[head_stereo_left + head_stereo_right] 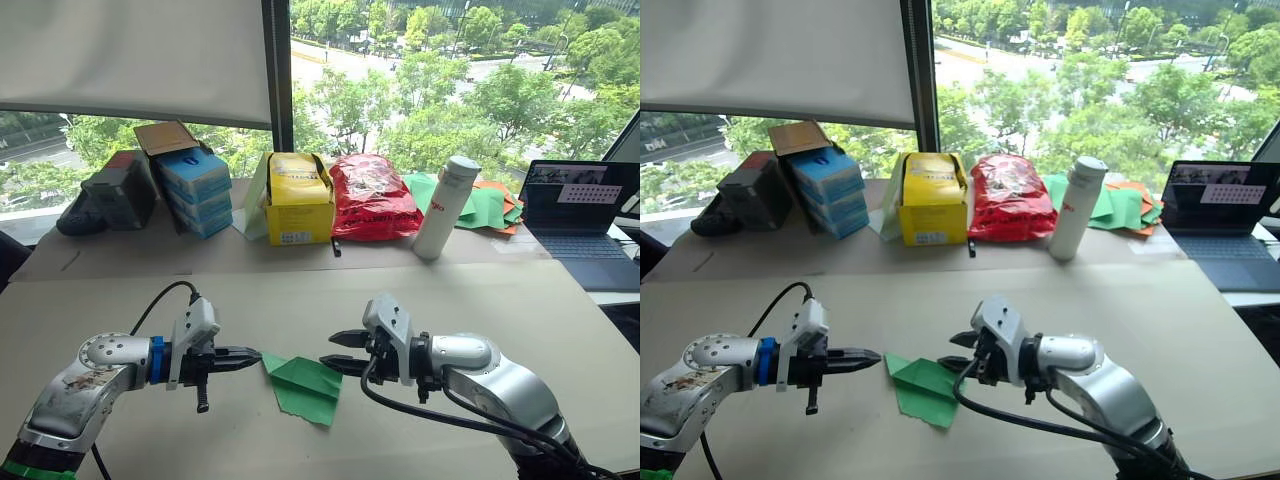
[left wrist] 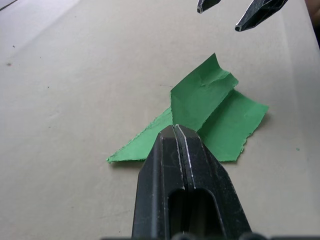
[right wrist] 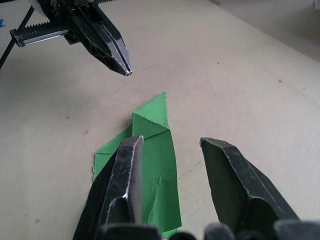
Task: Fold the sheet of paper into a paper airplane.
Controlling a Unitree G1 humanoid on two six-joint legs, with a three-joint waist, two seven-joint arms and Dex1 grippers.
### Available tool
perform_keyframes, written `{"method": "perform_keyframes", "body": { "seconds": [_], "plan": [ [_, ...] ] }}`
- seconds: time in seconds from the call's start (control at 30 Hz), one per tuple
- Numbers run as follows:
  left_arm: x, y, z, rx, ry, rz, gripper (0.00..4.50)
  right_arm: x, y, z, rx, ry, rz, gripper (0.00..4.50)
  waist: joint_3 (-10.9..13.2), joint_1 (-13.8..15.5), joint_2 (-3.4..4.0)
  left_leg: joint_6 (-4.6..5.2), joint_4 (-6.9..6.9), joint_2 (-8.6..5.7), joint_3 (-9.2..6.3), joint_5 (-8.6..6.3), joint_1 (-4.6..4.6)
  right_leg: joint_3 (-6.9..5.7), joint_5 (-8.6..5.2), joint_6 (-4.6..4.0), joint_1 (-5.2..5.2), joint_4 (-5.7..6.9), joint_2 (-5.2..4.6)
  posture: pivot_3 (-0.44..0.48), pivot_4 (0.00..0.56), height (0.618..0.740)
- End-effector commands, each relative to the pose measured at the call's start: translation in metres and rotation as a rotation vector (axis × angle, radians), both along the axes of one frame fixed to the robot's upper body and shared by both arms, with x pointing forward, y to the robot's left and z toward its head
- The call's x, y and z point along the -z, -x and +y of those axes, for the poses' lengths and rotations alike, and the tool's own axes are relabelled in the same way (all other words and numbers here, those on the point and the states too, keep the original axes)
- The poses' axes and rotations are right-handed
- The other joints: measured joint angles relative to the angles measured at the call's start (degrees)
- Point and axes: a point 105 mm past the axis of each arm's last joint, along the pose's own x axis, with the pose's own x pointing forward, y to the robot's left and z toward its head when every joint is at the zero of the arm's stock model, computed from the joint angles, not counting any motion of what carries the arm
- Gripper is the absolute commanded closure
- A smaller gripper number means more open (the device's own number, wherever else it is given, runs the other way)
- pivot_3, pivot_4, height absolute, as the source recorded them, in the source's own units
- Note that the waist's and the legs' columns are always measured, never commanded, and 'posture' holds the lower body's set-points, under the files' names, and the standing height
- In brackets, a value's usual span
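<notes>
I see the left gripper point(image 1: 252, 357) with fingers pressed together on nothing, tip just left of the paper airplane point(image 1: 305, 387), above the table point(image 1: 480, 310). The airplane lies flat on the table between both grippers, a half-folded wedge, nose toward the left gripper. Just right of the airplane, the right gripper point(image 1: 338, 352) hangs with fingers spread, empty. My judgement: thin paper may slide or tear at its ragged edge if I pinch unevenly
</notes>
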Motion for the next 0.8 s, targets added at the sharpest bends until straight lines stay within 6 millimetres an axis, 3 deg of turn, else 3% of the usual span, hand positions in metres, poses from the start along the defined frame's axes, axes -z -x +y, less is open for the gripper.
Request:
{"method": "perform_keyframes", "body": {
  "seconds": [0.03, 0.13, 0.5, 0.8],
  "plan": [
    [-0.006, 0.005, 0.000, -0.004, -0.002, -0.009, 4.50, 0.000, -0.004, -0.008, 0.035, 0.022, -0.005, 0.84, 0.1, 0.0, -0.06, 0.00, 0.00, -0.01, 0.00, 0.00, 0.01, -0.03, 0.00, 0.00, 0.00, 0.00, 0.01, 0.000, 0.150, 0.740],
    [-0.006, 0.004, -0.003, -0.008, 0.011, -0.008, 4.50, 0.022, -0.006, -0.008, 0.041, 0.066, 0.046, 0.03, 0.2, 0.2, -0.12, -0.02, 0.00, 0.00, -0.03, 0.01, 0.07, -0.12, 0.00, -0.01, 0.06, 0.03, 0.07, 0.000, 0.150, 0.740],
    [-0.006, 0.001, -0.012, -0.010, 0.020, -0.027, 4.50, 0.047, -0.008, 0.002, -0.010, 0.044, 0.143, 0.03, 0.2, 0.2, -0.07, -0.32, 0.00, 0.01, -0.01, 0.19, 0.11, -0.08, 0.00, -0.03, 0.07, 0.11, 0.54, 0.000, 0.150, 0.740],
    [-0.013, -0.001, -0.015, -0.019, 0.054, -0.056, 4.50, 0.051, -0.007, 0.006, -0.024, 0.045, 0.127, 2.93, 0.2, 0.2, -0.07, -0.32, 0.01, 0.02, -0.02, 0.19, 0.12, 0.03, 0.00, -0.03, 0.08, 0.13, 0.55, 0.000, 0.150, 0.740]
  ]
}}
